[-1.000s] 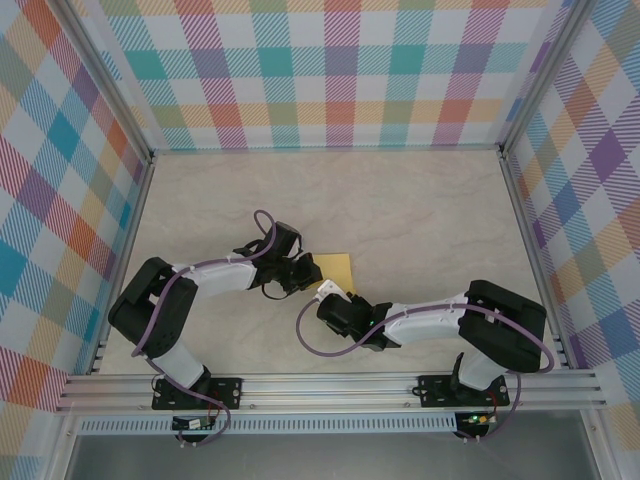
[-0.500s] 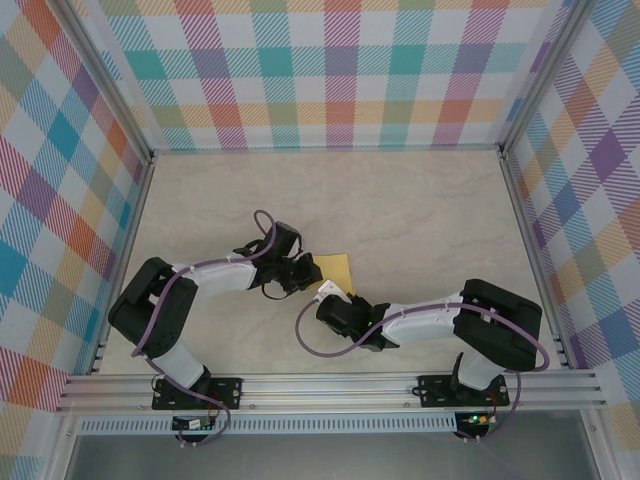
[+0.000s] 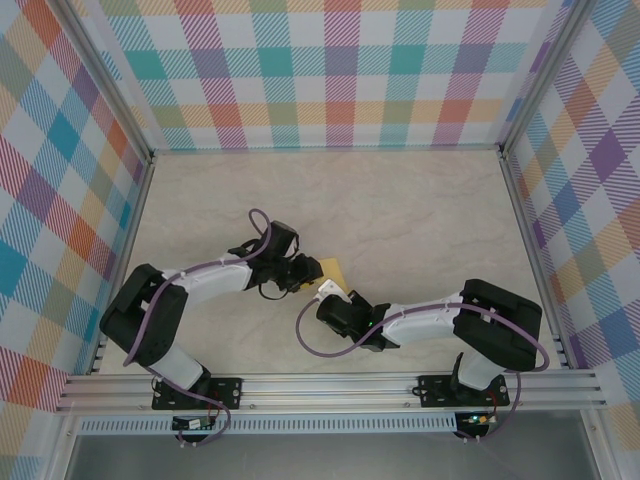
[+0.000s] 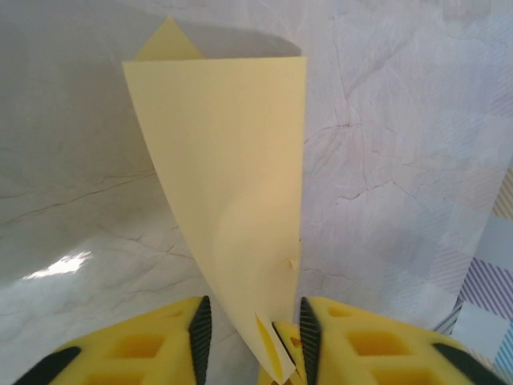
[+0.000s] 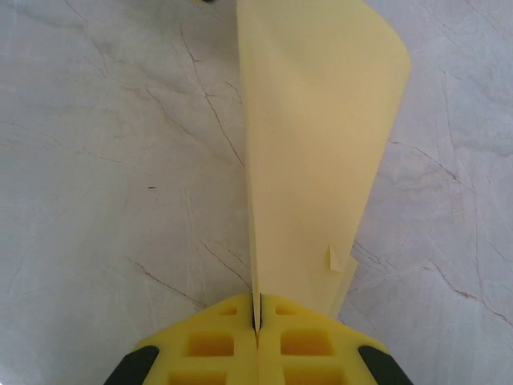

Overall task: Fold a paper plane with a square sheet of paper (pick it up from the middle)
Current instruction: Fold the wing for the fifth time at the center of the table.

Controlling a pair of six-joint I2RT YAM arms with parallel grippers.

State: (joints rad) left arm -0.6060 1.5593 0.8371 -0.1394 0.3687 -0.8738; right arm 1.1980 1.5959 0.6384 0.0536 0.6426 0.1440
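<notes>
The square sheet of paper (image 3: 335, 268) is yellow and folded into a long shape that tapers to a narrow end. It stands up off the table between the two grippers. My right gripper (image 5: 256, 309) is shut on its narrow end, and the paper (image 5: 313, 120) fans out away from the fingers. My left gripper (image 4: 250, 329) is open, with the paper (image 4: 232, 160) running between its jaws and a gap on the left side. In the top view the left gripper (image 3: 303, 272) and right gripper (image 3: 327, 290) meet at the paper's near-left end.
The marbled table top (image 3: 400, 210) stretches open behind and to the right of the paper. Checked walls (image 3: 340, 70) close it in on three sides. Both arms reach inward from the near rail (image 3: 320, 385).
My left gripper has opened and let go of the paper. My right gripper has closed on the narrow end. In the top view less of the paper shows than before.
</notes>
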